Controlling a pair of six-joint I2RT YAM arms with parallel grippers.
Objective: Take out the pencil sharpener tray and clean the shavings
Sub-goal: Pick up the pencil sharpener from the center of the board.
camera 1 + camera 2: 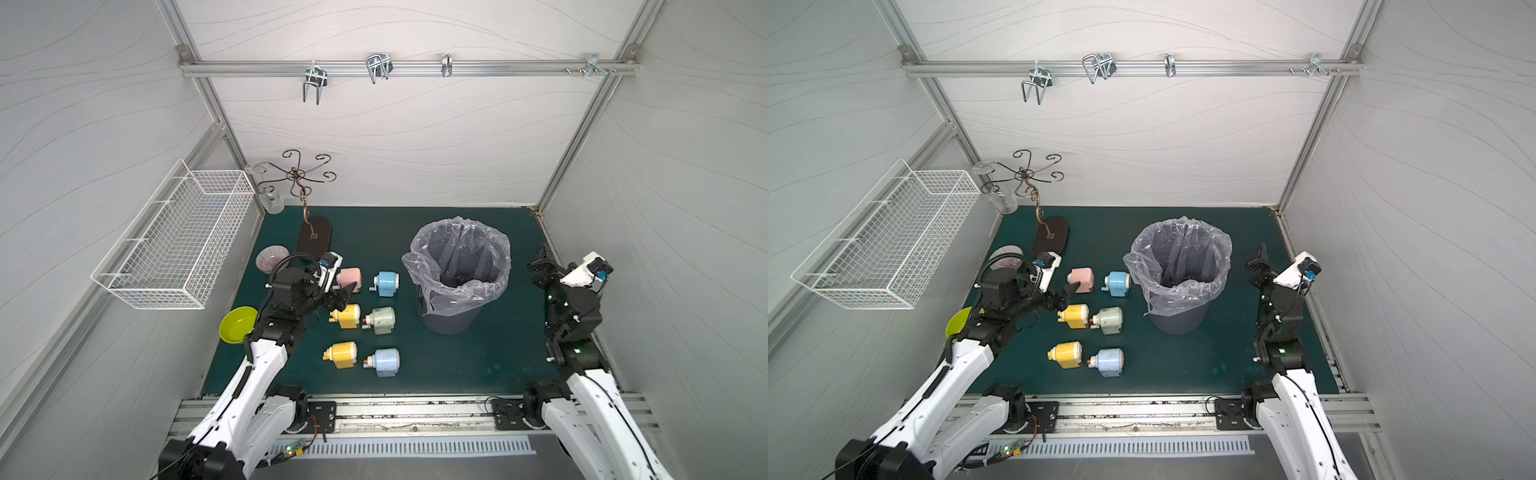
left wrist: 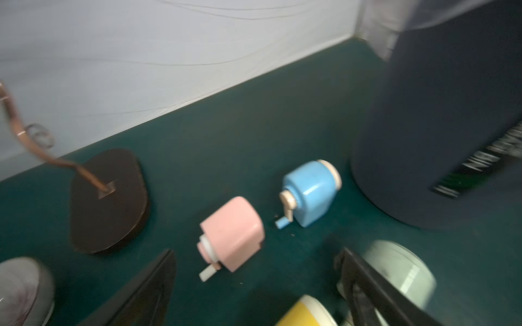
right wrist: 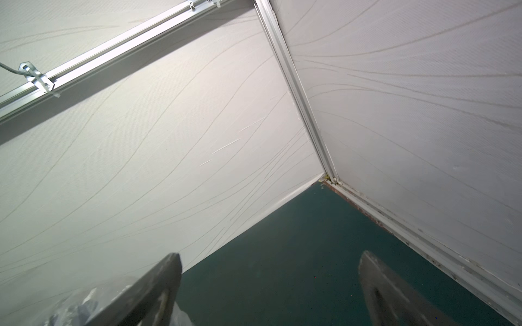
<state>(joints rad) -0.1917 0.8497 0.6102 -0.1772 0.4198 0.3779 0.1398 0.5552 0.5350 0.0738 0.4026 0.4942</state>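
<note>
Okay, left gripper (image 1: 344,296) hovers with jaws spread and empty, just near-left of the pink sharpener (image 1: 350,277), whose crank end points toward it. Right gripper (image 3: 269,262), jaws spread too, sits well right of the bin (image 1: 449,322); we'd use left.

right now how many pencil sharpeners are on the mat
6: pink and blue farthest back, yellow and green in the middle, second yellow and pale blue nearest; none seems hidden

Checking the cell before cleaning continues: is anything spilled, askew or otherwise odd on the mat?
Yes: a few tiny dark flecks lie loose on the dark green mat beside the light blue plastic pencil sharpener, probably spilled shavings. The dark grey bin with its clear plastic liner stands upright; nothing else stands out.
</note>
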